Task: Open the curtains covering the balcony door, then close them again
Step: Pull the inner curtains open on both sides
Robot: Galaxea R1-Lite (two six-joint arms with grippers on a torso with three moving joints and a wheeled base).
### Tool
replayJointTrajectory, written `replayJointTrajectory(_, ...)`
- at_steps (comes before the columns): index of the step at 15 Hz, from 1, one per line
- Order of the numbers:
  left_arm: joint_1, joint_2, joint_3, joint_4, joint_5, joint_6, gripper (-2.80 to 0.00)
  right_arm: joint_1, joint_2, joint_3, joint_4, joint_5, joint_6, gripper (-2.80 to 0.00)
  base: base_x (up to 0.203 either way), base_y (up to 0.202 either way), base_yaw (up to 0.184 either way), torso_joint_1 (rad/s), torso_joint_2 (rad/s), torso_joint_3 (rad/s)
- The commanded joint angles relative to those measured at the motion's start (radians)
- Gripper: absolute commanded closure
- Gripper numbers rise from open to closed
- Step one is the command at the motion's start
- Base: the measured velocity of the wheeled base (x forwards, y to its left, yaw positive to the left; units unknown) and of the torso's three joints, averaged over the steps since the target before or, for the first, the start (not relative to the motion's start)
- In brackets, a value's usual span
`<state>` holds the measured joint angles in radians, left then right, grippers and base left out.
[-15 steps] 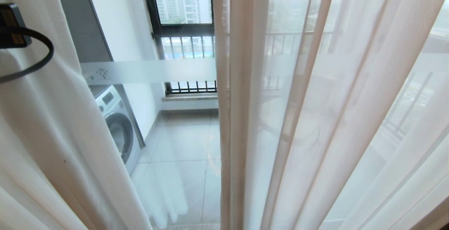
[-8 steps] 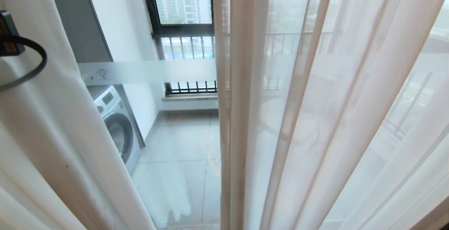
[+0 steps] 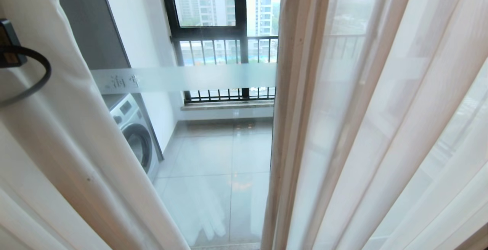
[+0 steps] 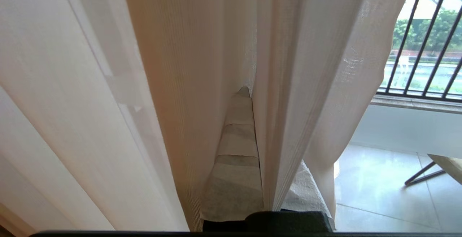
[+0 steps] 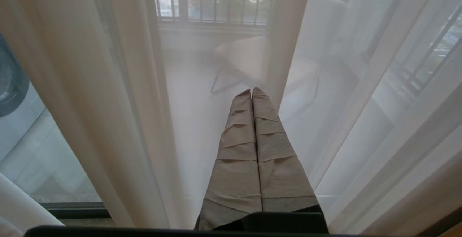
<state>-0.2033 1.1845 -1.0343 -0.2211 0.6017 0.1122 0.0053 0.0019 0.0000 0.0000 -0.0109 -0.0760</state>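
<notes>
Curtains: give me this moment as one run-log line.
curtains: parted, gap left of centre | balcony door: glass showing | left gripper: shut on curtains | right gripper: shut, empty

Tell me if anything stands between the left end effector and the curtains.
Nothing visible does. The left end effector is already in the curtains, shut with a sheer fold running between its fingers. One finger shows; the other lies behind the fabric.
</notes>
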Motion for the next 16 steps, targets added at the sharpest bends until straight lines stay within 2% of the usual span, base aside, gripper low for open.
replayJointTrajectory(1, 0.011, 0.004, 0.009, 0.000, 0.004, -0.005, 0.00, 0.001, 0.000, 0.000, 0.000, 0.000, -0.001, 0.00, 0.000, 0.191, 0.002, 0.001, 0.00, 0.004)
replayJointTrajectory(16, 0.060, 0.018, 0.034, -0.001, 0.000, -0.006, 0.00, 0.001, 0.000, 0.000, 0.000, 0.000, -0.001, 0.00, 0.000, 0.190, 0.002, 0.004, 0.00, 0.002)
